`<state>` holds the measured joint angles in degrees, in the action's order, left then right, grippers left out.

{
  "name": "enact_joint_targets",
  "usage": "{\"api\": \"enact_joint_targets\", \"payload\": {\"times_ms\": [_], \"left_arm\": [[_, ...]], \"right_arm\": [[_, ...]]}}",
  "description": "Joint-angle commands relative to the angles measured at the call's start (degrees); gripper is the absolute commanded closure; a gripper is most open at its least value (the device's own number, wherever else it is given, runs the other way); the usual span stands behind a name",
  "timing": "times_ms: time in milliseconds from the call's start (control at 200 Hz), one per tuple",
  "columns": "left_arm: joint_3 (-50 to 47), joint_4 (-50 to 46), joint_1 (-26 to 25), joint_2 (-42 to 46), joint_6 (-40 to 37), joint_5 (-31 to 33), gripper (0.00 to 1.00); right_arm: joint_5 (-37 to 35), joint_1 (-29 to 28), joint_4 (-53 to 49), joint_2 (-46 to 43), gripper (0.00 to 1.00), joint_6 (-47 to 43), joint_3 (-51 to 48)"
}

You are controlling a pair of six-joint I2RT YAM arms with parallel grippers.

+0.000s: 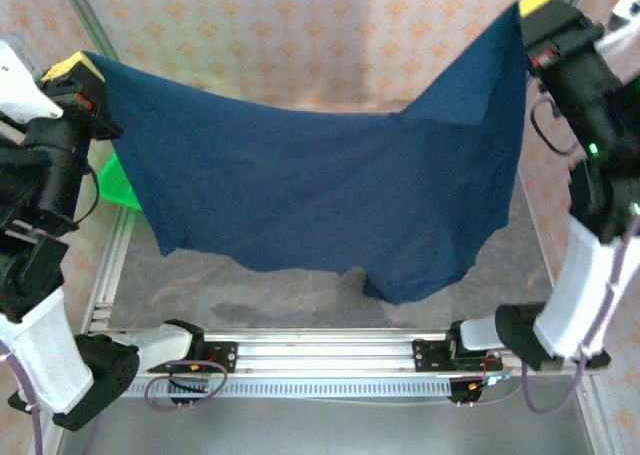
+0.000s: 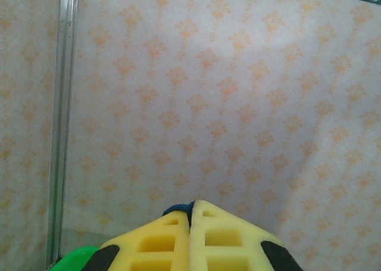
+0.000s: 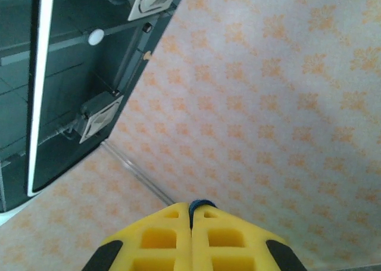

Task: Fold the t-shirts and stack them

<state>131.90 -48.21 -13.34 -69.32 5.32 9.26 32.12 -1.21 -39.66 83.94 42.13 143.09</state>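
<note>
Navy t-shirt (image 1: 320,195) hangs spread wide in air between both arms, above grey surface (image 1: 300,300); lowest edge near it, contact unclear. Probably stretched so it can go down flat for folding (my guess). Left jaws clenched on one top corner, right jaws clenched on other corner, held higher. Green basket (image 1: 112,180) peeks out behind shirt at left. Navy sliver pinched between yellow fingertips (image 2: 181,235). No print, label or writing readable.

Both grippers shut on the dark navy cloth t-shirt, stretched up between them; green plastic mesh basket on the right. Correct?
No: the top external view shows the green plastic mesh basket on the left. The left gripper and right gripper are shut on the dark navy cloth t-shirt.
</note>
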Motion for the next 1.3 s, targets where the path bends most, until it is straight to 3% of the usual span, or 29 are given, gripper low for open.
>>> {"api": "enact_joint_targets", "payload": {"times_ms": [0, 165, 325, 420, 560, 580, 620, 640, 665, 721, 746, 756, 766, 836, 1001, 1131, 1296], "left_arm": [[-2.60, 4.57, 0.50, -4.00, -2.89, 3.24, 1.00], [-17.97, 12.67, 3.24, -8.45, -3.63, 3.66, 1.00], [-25.41, 19.82, 9.66, -19.98, -0.73, 2.50, 1.00], [-23.36, 22.44, 11.27, -31.00, -1.82, 3.31, 1.00], [-10.26, 19.62, 12.14, -52.05, -4.49, 4.62, 1.00], [-8.18, 19.49, 12.19, -54.83, -4.32, 5.45, 1.00], [-4.25, 19.17, 12.71, -59.92, -2.87, 7.05, 0.82], [-2.32, 19.04, 12.96, -62.20, -1.97, 6.92, 0.68], [-0.38, 19.14, 13.30, -64.16, -0.56, 6.65, 0.50], [3.07, 19.91, 13.81, -67.68, 4.07, 6.34, 0.28], [4.82, 19.54, 13.95, -68.59, 6.01, 5.06, 0.03], [5.25, 19.42, 13.98, -68.78, 6.61, 4.14, 0.01], [5.97, 19.37, 13.99, -68.89, 7.15, 3.28, 0.00], [7.23, 21.68, 13.79, -67.89, 10.70, -1.82, 0.00], [8.18, 17.91, 13.73, -59.50, 17.64, -10.80, 0.00], [-1.52, 13.30, 13.83, -46.69, 20.24, -16.02, 0.00], [-21.37, 6.47, 13.79, -28.70, 22.42, -24.19, 0.00]], "right_arm": [[5.78, 2.51, 2.30, 10.45, 1.00, 2.64, 2.17], [6.82, 3.16, 6.54, 20.93, 1.00, -1.08, -2.13], [9.47, 4.17, 3.65, 44.51, 1.00, -2.63, 16.12], [9.25, 4.61, 10.39, 55.77, 1.00, 0.09, 18.20], [5.35, 4.79, 19.74, 67.70, 1.00, 1.61, 17.37], [5.06, 4.77, 22.20, 69.15, 0.94, 2.17, 17.02], [3.27, 4.80, 25.33, 71.91, 0.72, 3.41, 16.60], [1.87, 4.82, 26.39, 73.42, 0.58, 3.94, 16.79], [0.99, 4.82, 28.55, 74.81, 0.48, 4.80, 16.79], [-0.21, 4.81, 35.19, 76.58, 0.24, 8.07, 15.48], [-1.32, 4.82, 36.19, 76.96, 0.19, 9.47, 15.35], [-1.66, 4.88, 36.27, 76.98, 0.07, 9.93, 15.55], [-1.78, 4.90, 36.35, 76.98, 0.01, 10.26, 15.62], [-0.35, 4.87, 35.80, 74.65, 0.01, 9.60, 16.20], [2.03, 3.75, 13.79, 56.48, 0.01, -2.82, 6.04], [-2.71, 1.06, 4.35, 33.56, 0.01, -10.55, -18.96], [-5.02, -0.98, 6.14, 4.42, 0.01, -3.12, -57.47]]}}
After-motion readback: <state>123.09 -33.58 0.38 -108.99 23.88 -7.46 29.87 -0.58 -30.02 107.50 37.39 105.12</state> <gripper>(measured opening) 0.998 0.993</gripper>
